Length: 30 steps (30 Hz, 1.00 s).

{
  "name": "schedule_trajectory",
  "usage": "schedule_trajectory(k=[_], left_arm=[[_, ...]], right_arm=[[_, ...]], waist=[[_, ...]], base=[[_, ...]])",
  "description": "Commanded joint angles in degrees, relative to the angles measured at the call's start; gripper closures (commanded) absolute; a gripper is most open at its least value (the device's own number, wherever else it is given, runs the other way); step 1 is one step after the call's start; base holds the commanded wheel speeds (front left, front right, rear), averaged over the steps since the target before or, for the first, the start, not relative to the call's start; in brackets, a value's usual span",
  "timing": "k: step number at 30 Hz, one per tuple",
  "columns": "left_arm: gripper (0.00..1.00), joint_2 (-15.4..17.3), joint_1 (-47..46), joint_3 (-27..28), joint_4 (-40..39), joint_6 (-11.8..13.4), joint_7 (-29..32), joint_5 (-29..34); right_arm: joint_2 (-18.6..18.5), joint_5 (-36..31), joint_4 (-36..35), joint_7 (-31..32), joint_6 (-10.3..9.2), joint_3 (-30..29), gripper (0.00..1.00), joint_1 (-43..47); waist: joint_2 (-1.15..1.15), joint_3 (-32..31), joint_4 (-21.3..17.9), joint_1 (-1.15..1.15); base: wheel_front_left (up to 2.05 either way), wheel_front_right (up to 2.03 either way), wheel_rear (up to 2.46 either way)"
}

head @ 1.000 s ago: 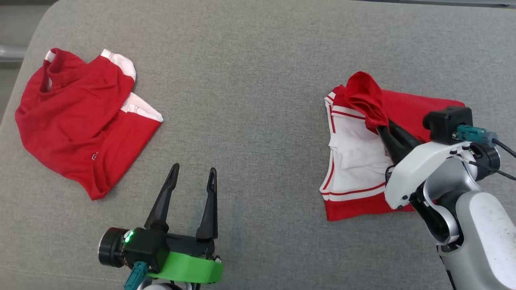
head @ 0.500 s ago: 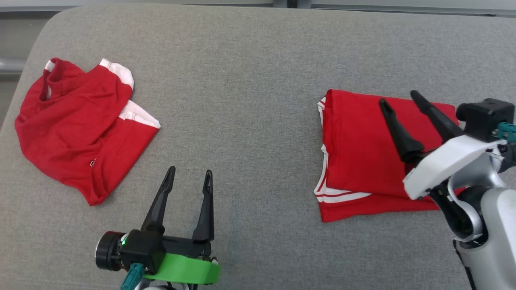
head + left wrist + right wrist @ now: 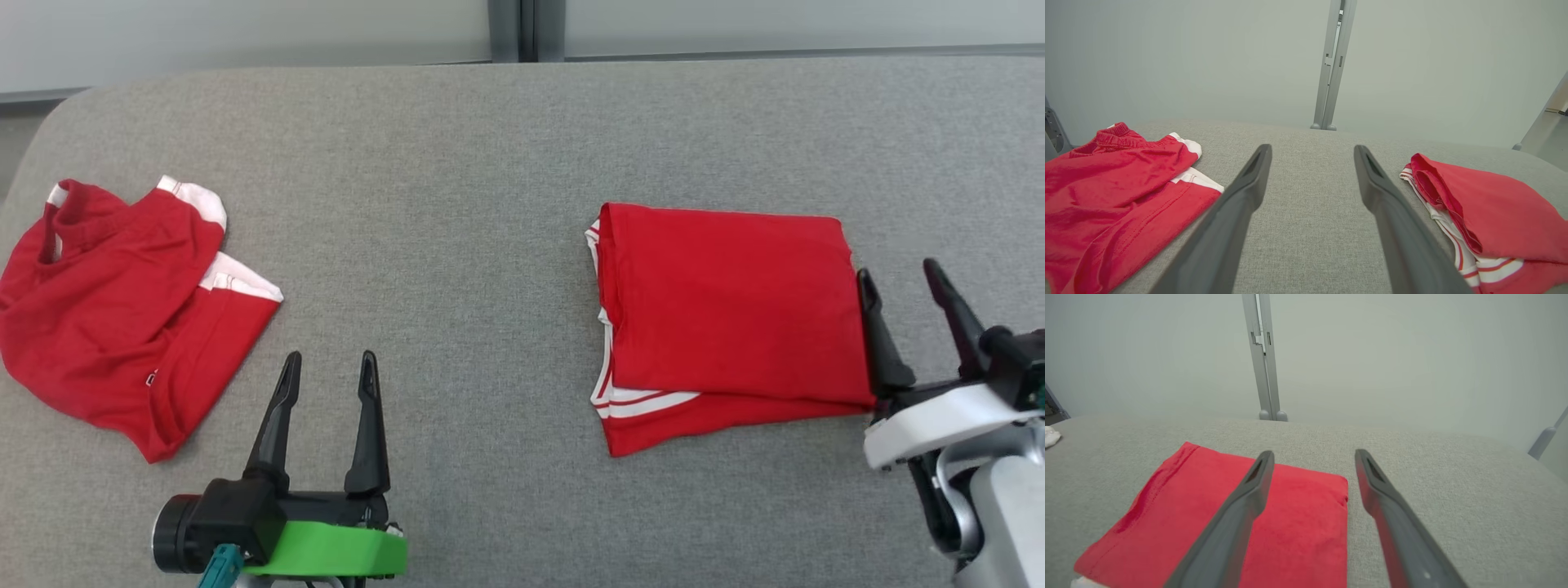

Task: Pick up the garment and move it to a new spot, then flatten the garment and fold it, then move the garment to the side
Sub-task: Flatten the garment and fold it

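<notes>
A red garment with white striped trim (image 3: 727,314) lies folded into a flat rectangle on the right half of the grey surface; it also appears at the right of the left wrist view as the folded garment (image 3: 1486,212) and under the fingers in the right wrist view as the folded garment (image 3: 1216,522). My right gripper (image 3: 898,278) stands open just off its right edge, holding nothing. My left gripper (image 3: 326,366) is open over bare fabric, left of the garment, with nothing between its fingers.
A second red garment with white trim (image 3: 114,318) lies crumpled at the far left. The grey padded surface (image 3: 457,245) has a rounded back-left corner. Behind it stands a pale wall with a grey vertical post (image 3: 513,28).
My right gripper let go of the red flap, which now lies flat over the white part, and drew back right. The head camera tilted up, so the whole scene shifted down and left.
</notes>
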Motion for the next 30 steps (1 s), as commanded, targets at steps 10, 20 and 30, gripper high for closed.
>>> schedule_trajectory(k=[10, 20, 30], left_arm=[[0.00, 0.1, 3.9, 2.8, -0.9, -0.7, 0.0, 0.9], [0.00, 0.1, 7.3, 3.8, -1.1, -1.0, 0.0, 1.6], [0.00, 0.1, 7.6, 3.5, -1.5, -0.6, 0.0, 1.7]], right_arm=[[7.0, -5.0, -1.4, -2.7, -0.08, -1.5, 0.00, 4.0], [9.1, -6.3, -3.6, -2.7, -0.07, -0.3, 0.00, 10.9], [9.0, -6.7, -2.2, -2.7, -0.07, 1.6, 0.00, 11.2]], waist=[[0.00, -5.8, -2.4, 0.00], [0.00, -9.6, -2.3, 0.00], [0.00, -10.2, -2.0, 0.00]], base=[[0.00, 0.00, 0.00], [0.00, 0.00, 0.00], [0.00, 0.00, 0.00]])
